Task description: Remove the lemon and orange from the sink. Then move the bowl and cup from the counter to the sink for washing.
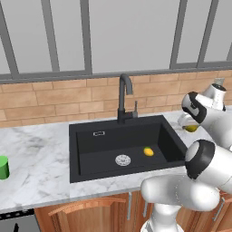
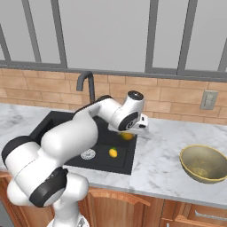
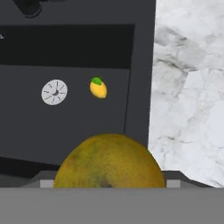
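Observation:
The dull orange sits close under the hand camera, with my gripper shut on it. It hangs over the right rim of the black sink, and the orange peeks out below the hand. The orange also shows behind my arm. My fingertips show on either side of the fruit. The small yellow lemon lies on the basin floor right of the silver drain; lemon, lemon. The golden-tan bowl stands on the counter at the right. The green cup stands at the far left.
A tall black faucet rises behind the basin. White marble counter lies right of the sink, running toward the bowl. A brick wall with a wall socket and windows closes the back.

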